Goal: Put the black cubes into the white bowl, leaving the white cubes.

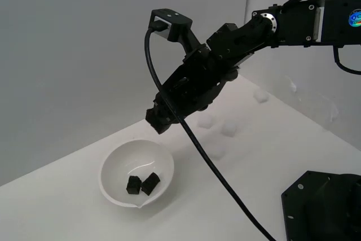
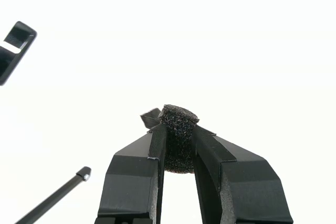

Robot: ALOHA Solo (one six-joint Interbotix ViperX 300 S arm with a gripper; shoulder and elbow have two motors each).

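Observation:
A glossy white bowl (image 1: 137, 173) stands on the white surface toward the exterior view's left, with two black cubes (image 1: 142, 184) lying side by side inside it. My gripper (image 1: 159, 120) hangs above the bowl's far rim, shut on a third black cube (image 2: 179, 137). In the wrist view that cube is pinched between both fingers (image 2: 207, 153) and sticks out past the tips. Several white cubes (image 1: 229, 128) lie faintly on the surface behind the bowl, and one (image 1: 262, 95) is farther back.
A black cable (image 1: 208, 165) droops from the wrist camera down across the front of the scene. A black robot base (image 1: 324, 207) fills the lower corner on the exterior view's right. Grey walls close off the back.

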